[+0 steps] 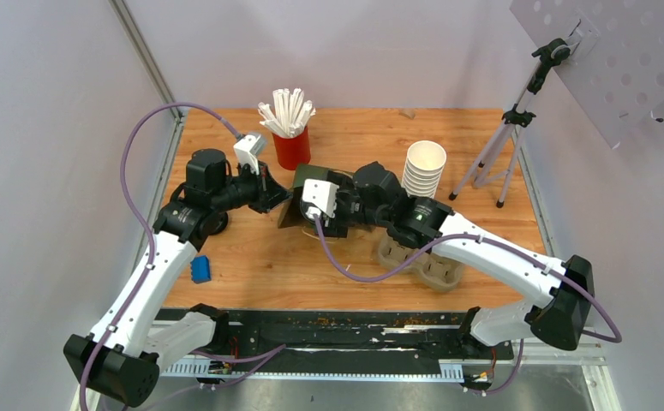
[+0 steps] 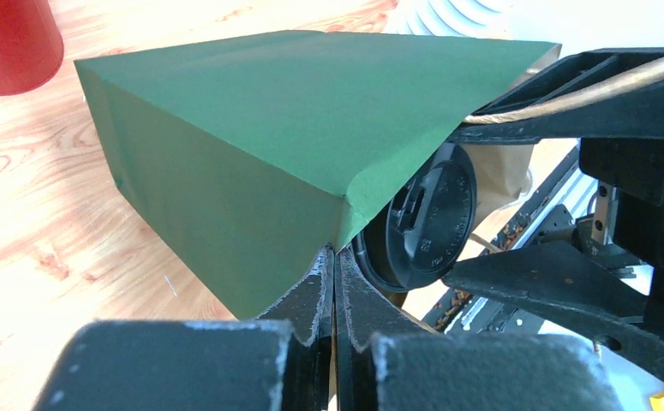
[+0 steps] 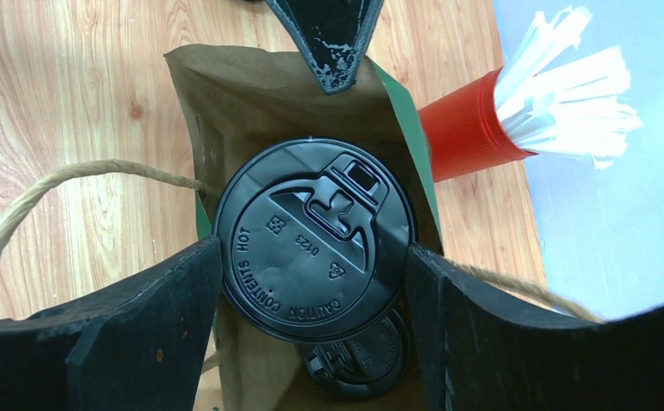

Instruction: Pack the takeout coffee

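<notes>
step: bagging | left hand shut tight on bag edge | right hand clamped on takeout coffee, btwn its fingers, in bag mouth | next, we reckon: lower deeper, then let go

Red cup of straws, stacked white cups, blue block, tripod

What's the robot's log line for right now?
left gripper: pinching green bag rim | right gripper: holding takeout coffee in bag mouth | second black lid: deeper inside
</notes>
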Available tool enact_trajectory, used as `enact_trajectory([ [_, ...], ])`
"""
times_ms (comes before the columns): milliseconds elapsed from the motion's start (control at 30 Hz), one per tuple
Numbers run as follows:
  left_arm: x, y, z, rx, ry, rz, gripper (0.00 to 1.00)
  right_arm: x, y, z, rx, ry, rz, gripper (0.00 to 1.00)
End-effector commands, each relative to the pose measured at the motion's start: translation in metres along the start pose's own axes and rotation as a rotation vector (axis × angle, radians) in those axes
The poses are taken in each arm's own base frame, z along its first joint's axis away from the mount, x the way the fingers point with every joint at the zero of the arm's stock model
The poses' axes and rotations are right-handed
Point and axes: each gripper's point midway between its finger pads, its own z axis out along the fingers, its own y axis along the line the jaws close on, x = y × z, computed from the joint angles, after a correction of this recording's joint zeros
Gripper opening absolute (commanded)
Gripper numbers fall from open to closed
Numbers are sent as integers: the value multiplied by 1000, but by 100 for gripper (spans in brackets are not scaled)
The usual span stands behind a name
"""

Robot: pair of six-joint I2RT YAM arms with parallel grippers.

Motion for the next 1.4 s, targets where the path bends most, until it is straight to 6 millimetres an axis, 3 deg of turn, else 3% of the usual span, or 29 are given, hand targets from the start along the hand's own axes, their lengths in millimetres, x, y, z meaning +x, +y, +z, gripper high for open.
enact_trajectory([
  [0, -14, -15, -5, 59, -56, 48, 0, -9, -9, 8, 11, -40, -58, 73],
  [333, -11, -16, -6, 59, -53, 4, 0, -10, -14, 9, 26, -46, -113, 73],
  [633, -8, -8, -7, 7, -39, -19, 0, -3, 4, 21, -36, -88, -165, 74],
  [967, -15, 3, -23, -121, -39, -26, 21, -9, 6, 37, -37, -108, -171, 73],
  [1100, -7, 2, -28, -125, -22, -43, 39, -13, 3, 39, -30, -113, -163, 73],
  [1367, 12, -7, -30, -71, -29, -116, 53, -15, 2, 47, -21, -120, -139, 72],
])
